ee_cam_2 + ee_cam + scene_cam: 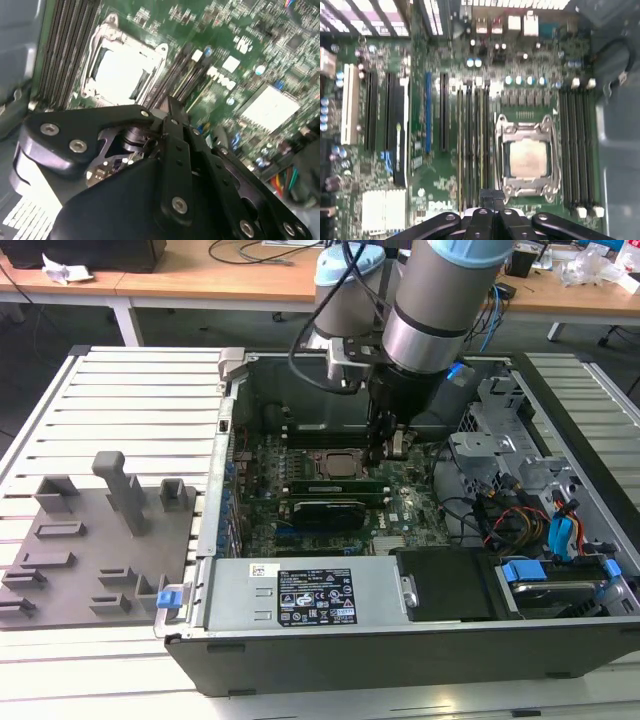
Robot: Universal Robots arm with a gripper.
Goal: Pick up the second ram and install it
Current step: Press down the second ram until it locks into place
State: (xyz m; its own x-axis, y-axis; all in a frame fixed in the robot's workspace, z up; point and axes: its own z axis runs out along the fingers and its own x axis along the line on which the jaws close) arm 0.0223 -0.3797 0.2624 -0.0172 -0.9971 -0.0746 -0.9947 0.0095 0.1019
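Gripper (385, 452) is hanging inside the open computer case (400, 640), just above the motherboard (400, 502), beside the CPU socket (333, 464). We are seeing its black fingers (492, 197) drawn narrow together in the first wrist view, tips over the bank of memory slots (472, 145) next to the socket. We are noting a green ram stick (335, 487) seated in the slots in the exterior view; whether it is the second ram, we cannot tell. Nothing is visibly sitting between the fingers. Outside the case, a grey foam tray (90, 550) is lying on the slatted table (130, 390).
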